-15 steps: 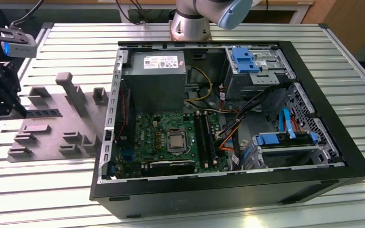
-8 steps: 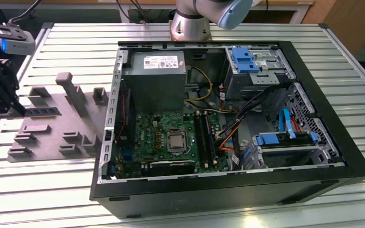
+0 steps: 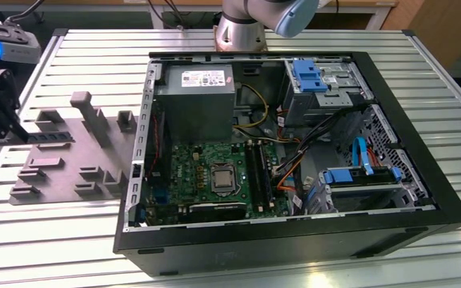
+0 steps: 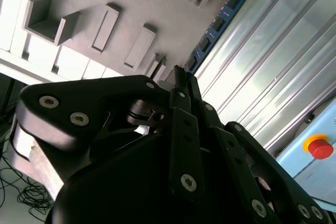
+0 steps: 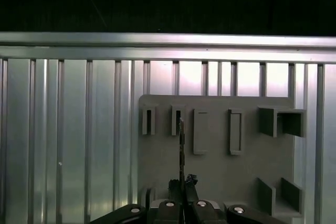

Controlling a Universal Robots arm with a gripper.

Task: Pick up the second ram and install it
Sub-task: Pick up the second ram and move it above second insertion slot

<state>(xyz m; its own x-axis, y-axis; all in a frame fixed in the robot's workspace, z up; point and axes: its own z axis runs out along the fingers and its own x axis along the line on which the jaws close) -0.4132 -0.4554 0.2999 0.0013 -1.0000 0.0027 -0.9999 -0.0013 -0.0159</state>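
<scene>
Grips slim blue ram stick (image 4: 223,19) in shut black jaws, edge-on over grey slotted holder plate (image 5: 215,182), with ribbed aluminium counter (image 5: 73,129) open beyond plate's edge.

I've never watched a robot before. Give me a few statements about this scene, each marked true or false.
1. The pincer is shut on the second ram. True.
2. The second ram sits in the motherboard. False: the pincer holds it by the grey holder tray.
3. The computer case lies open. True.
4. The grey holder tray lies inside the computer case. False: it lies on the ribbed metal table, beside the case.
</scene>
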